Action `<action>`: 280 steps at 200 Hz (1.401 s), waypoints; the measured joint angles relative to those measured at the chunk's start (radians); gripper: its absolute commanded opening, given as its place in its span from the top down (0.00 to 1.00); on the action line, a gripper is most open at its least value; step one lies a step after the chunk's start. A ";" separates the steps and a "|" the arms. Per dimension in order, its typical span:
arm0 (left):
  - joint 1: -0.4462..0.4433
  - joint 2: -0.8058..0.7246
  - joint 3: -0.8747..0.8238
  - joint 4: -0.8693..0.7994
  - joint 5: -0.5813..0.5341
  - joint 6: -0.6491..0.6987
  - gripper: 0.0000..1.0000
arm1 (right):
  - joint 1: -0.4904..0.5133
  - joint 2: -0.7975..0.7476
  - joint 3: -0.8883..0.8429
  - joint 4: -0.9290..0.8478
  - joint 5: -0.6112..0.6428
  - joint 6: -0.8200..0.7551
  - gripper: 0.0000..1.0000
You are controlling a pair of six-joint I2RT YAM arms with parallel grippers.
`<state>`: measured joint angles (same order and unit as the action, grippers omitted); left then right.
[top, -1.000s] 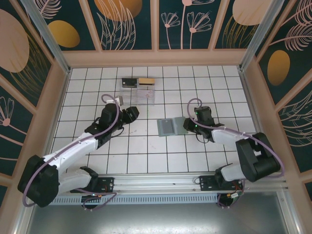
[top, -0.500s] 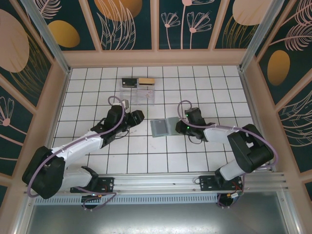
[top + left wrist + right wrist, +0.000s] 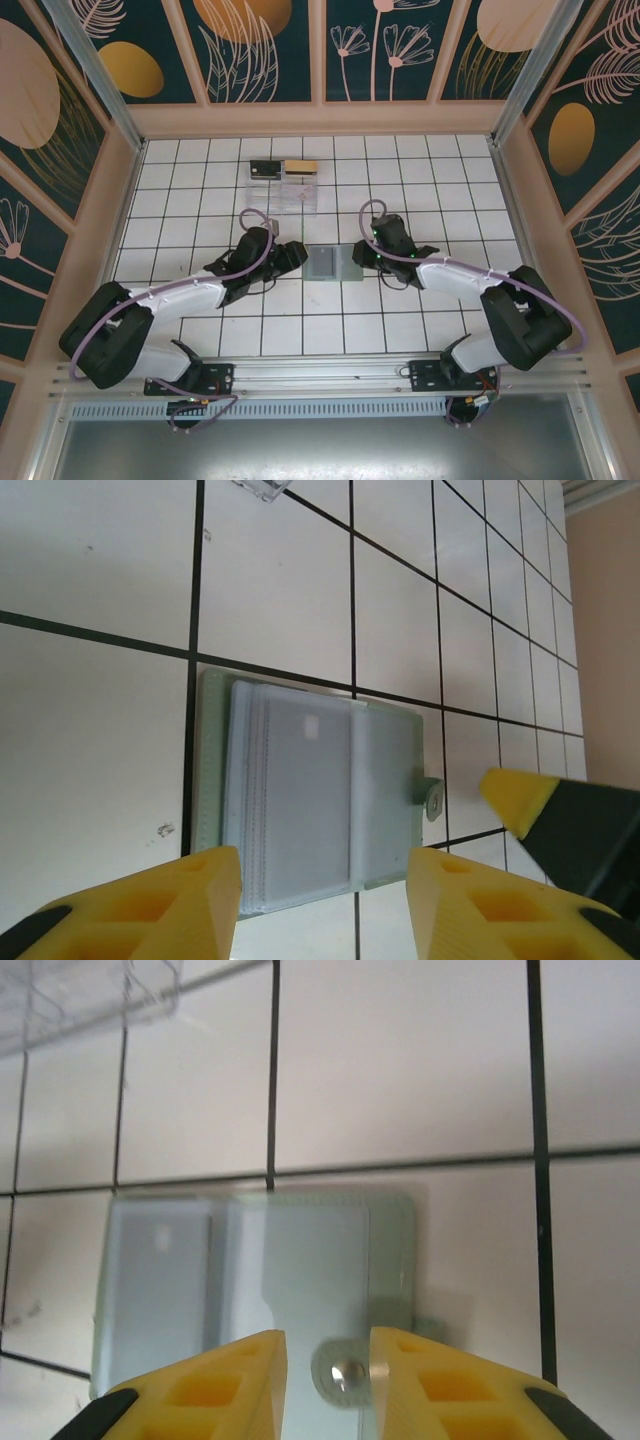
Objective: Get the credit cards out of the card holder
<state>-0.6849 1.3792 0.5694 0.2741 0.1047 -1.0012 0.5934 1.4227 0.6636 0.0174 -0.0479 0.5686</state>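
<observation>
Both of your grippers sit low beside the card holder [image 3: 333, 262]. It lies opened flat on the white tiled table [image 3: 180, 200], about mid-table and nearer to you than the clear plastic box [image 3: 283, 198].

How do my left jaws stand?

Your left gripper [image 3: 299, 253] is just left of the holder, with its jaws about half open. From your left wrist camera the holder lies beyond and between the yellow fingers [image 3: 150, 905]. Its snap tab [image 3: 430, 800] sticks out on the right edge, with a finger of your other gripper close by.

And the right?

Your right gripper [image 3: 359, 250] is at the holder's right edge. Its jaws are only a narrow gap apart, and the snap tab with its metal stud sits between the fingertips. One finger stands clear of the tab; I can't tell whether the other touches it.

Where are the credit cards?

One tan-gold credit card [image 3: 300, 167] lies at the far end of the clear box, and a dark card [image 3: 264, 168] lies just to its left. The holder's sleeves look pale and frosted, and I can't tell what is inside them.
</observation>
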 measured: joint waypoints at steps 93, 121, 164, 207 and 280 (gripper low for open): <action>-0.023 0.124 0.056 0.037 0.028 -0.018 0.52 | -0.037 0.157 0.009 0.013 -0.027 -0.043 0.72; -0.027 0.161 0.074 0.038 0.038 -0.018 0.52 | -0.037 0.158 0.009 0.016 -0.028 -0.046 0.72; -0.030 0.222 0.105 0.039 0.064 -0.017 0.52 | -0.037 0.165 0.009 0.028 -0.030 -0.049 0.76; -0.033 0.251 0.129 0.039 0.073 -0.014 0.52 | -0.037 0.166 0.009 0.031 -0.032 -0.051 0.76; -0.035 0.298 0.140 0.029 0.076 -0.010 0.52 | -0.037 0.167 0.009 0.032 -0.032 -0.051 0.76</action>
<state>-0.7204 1.6772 0.7090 0.3027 0.1802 -1.0107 0.5568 1.5894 0.6724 0.0494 -0.0799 0.5175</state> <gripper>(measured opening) 0.480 0.236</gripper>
